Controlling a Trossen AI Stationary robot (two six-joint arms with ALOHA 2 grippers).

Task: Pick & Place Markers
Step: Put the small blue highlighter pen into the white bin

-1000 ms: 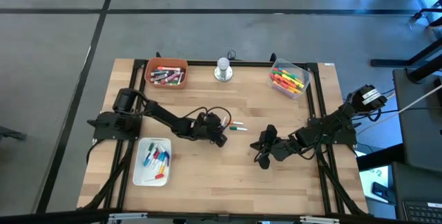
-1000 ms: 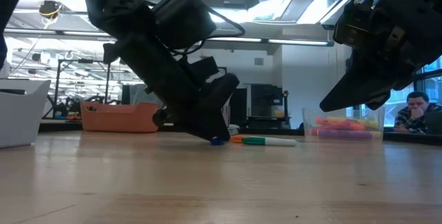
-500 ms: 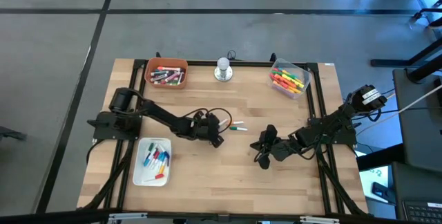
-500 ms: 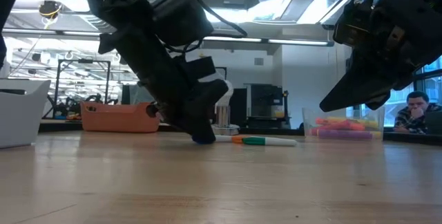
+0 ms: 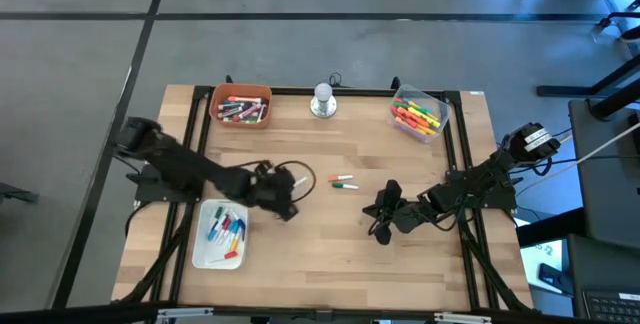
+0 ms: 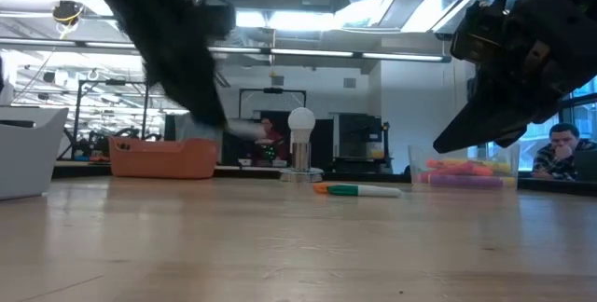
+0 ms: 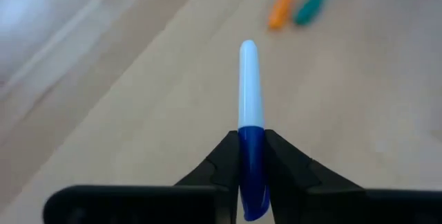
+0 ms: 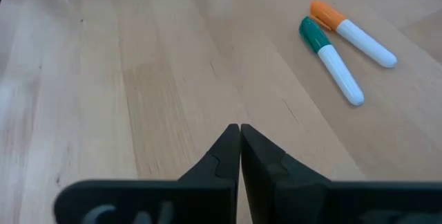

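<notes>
**A:** Why is the left tool [image 7: 252, 156] holding that blue-capped, white-bodied marker [image 7: 248, 99] the way it is?

**B:** Its two dark fingers [image 7: 222, 160] are clamped on the blue cap end, so the white barrel sticks straight out ahead. Pinching one end leaves the long body free, which I'd judge makes it easy to lay down flat in a container.

**A:** And where is that left tool [image 5: 283, 190] in the scene?

**B:** Left of the middle of the pale wooden surface [image 5: 330, 249], raised off the wood, just right of the white rectangular tray [image 5: 203, 249] that holds blue, red and other markers near the front left. I'd guess the blue one belongs there, since that tray already carries blues.

**A:** What lies further out?

**B:** An orange-capped marker [image 8: 349, 32] and a green-capped marker [image 8: 330, 59] lie side by side on the surface near its middle, to the right of the left tool. Probably they wait their turn.

**A:** The right tool [image 8: 239, 148]?

**B:** Fingers pressed together on nothing, hovering right of centre [image 5: 382, 214], clear of the two markers.

**A:** And at the far edge?

**B:** An orange bin [image 5: 241, 92] of mixed markers far left, a clear tub [image 5: 438, 103] of yellow, orange and green markers far right, and a silver round knob-like object [image 5: 322, 99] between them.
</notes>
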